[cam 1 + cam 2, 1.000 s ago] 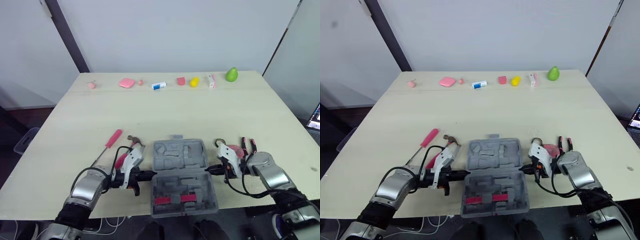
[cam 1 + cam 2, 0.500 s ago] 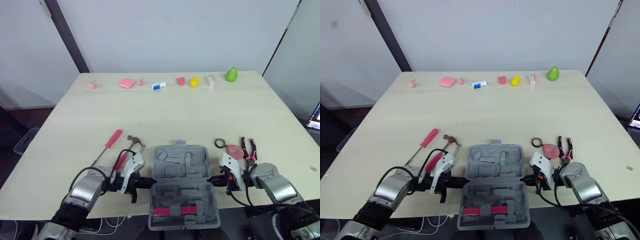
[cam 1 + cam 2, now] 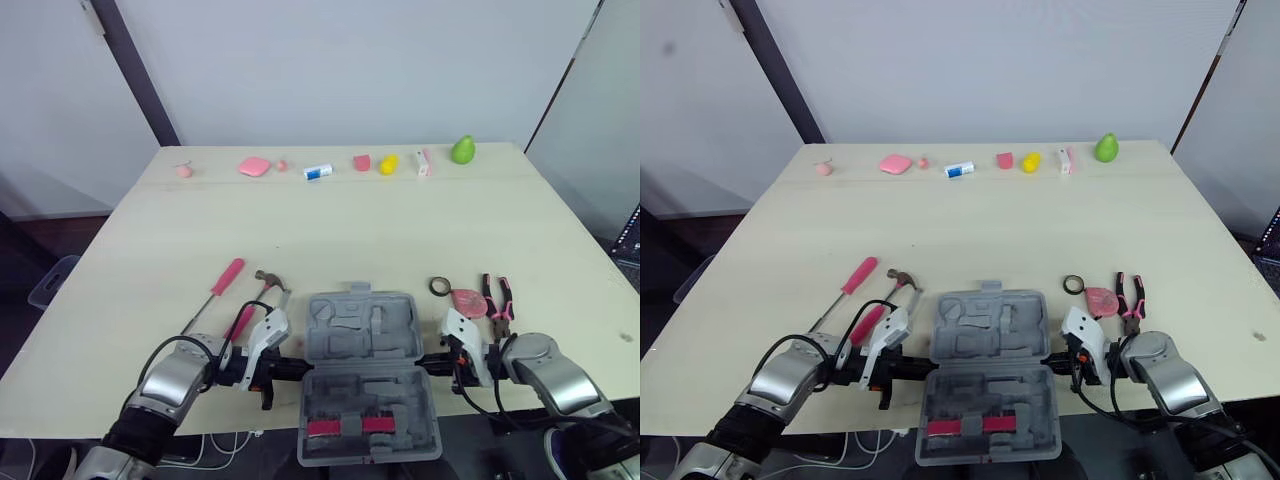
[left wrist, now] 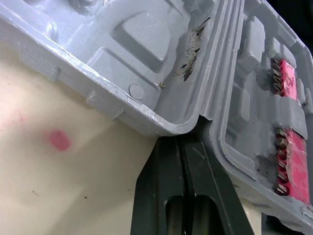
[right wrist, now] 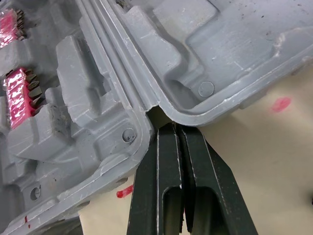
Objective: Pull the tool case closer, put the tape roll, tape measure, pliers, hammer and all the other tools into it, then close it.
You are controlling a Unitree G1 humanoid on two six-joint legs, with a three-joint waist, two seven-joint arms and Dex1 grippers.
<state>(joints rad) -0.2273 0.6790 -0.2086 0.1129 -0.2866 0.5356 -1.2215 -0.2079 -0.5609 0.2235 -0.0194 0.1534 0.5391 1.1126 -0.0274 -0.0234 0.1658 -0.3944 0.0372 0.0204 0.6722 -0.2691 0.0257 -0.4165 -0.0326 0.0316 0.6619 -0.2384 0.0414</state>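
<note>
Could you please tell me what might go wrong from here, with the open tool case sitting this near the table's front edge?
1. The tool case lies open, its near edge apparently past the front edge of the table; further pulling might tip it off.
2. The left pincer and right pincer are shut, merely wedged at the hinge notches, so they could slip out.
3. The hammer lies close beside the left arm and may get nudged.
</note>
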